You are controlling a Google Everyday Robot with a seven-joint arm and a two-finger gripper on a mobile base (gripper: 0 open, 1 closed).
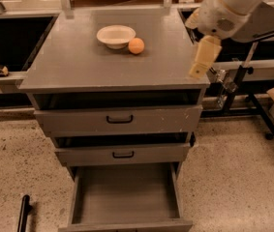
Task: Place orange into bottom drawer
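Orange [136,46] sits on the tabletop [78,66], just beside the bowl [115,35]. It lies left of and beyond the gripper [202,54], which hangs over the tabletop's right edge. The gripper is parted. The bottom drawer [127,197] stands pulled out below.

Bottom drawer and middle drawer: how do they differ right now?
The bottom drawer is pulled far out, its floor in view; the middle drawer is out only slightly, its inside hidden. The middle drawer shows a black handle; the bottom drawer's front is mostly cut off by the picture edge. Both are grey. The gripper hangs over the right edge of the cabinet top, apart from the orange.
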